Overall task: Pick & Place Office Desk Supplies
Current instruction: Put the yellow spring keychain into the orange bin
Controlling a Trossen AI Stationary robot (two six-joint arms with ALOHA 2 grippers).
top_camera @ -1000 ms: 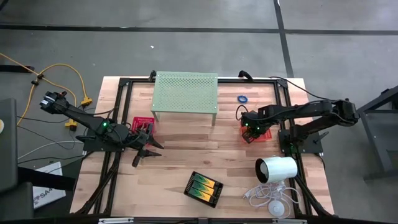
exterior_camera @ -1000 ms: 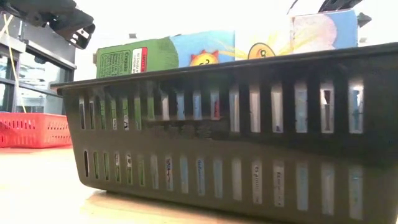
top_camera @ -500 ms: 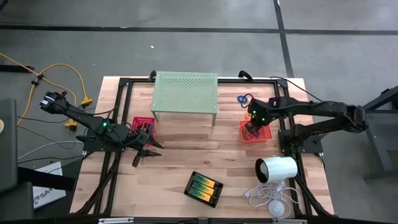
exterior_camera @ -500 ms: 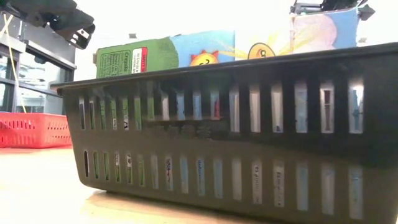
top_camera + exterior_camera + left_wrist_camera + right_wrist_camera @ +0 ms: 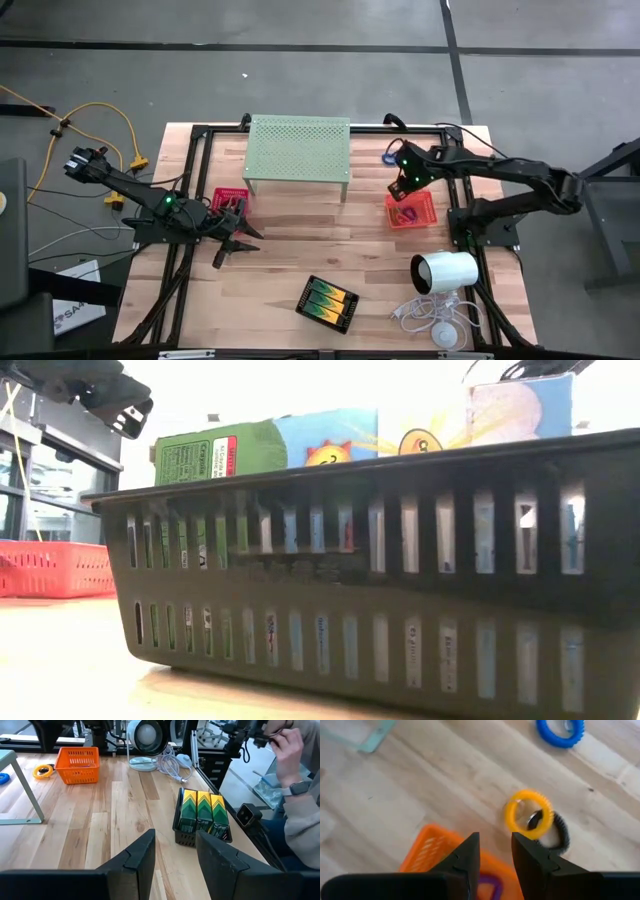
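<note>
The orange mesh tray (image 5: 411, 210) sits near the table's (image 5: 300, 260) right edge, a small rectangle with its long axis running roughly across the table; it holds a thin loop and, in the right wrist view, a purple ring (image 5: 487, 885) at its bottom. Just beyond it toward the far edge lie a yellow-orange toothed ring (image 5: 528, 814), flat on the wood and overlapping a dark ring (image 5: 560, 832), and farther out a blue ring (image 5: 560, 730), also flat. The right gripper (image 5: 398, 185) hangs over the gap between the tray and these rings, its fingers (image 5: 465, 862) parted and holding nothing. The red mesh tray (image 5: 228, 199) lies near the left edge, beside the pale green perforated stand's (image 5: 298, 148) left leg. The left gripper (image 5: 240, 240) waits high over the wood just in front of that red tray, jaws apart and empty, pointing toward the table's middle. The black mesh tray (image 5: 327, 303) rests near the front edge, turned at a slant, its long axis running diagonally; it carries three yellow-and-green packs (image 5: 202, 812) laid side by side lengthwise. A white cylinder (image 5: 445, 272) lies by the front right corner. A person's hand (image 5: 287, 750) shows beyond the table.
</note>
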